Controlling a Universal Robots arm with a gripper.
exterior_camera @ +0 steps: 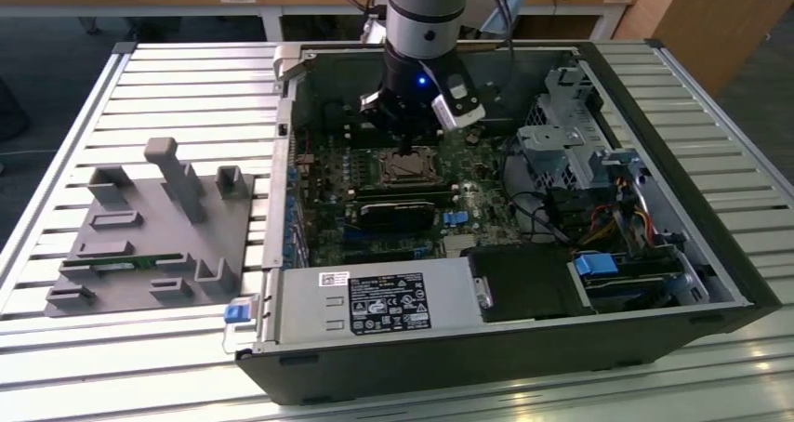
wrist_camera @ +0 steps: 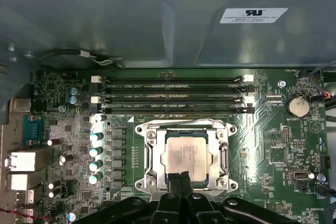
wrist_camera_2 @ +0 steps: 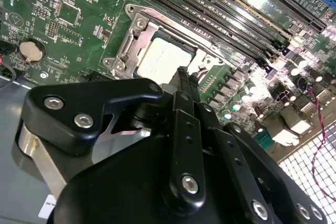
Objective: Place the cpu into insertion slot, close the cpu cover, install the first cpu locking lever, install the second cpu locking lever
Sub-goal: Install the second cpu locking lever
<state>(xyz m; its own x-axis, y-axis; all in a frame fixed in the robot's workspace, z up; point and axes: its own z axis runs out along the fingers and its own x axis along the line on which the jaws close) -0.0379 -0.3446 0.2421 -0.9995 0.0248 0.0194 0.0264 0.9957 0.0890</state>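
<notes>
We see the cpu (wrist_camera: 185,157) seated in the insertion slot (wrist_camera: 147,155), directly ahead of the fingers (wrist_camera: 179,178), which are closed together and hold nothing. We recommend keeping the tips centred and descending vertically, applying light, even pressure.

Silver-grey cpu (wrist_camera: 185,157), silver cpu cover (wrist_camera: 148,157), green board (wrist_camera: 273,140), black claw (wrist_camera: 180,178), grey rack (exterior_camera: 149,231).

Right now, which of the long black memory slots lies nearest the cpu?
The memory slot bordering the cpu cover directly; the other slots lie farther from the cpu.
</notes>
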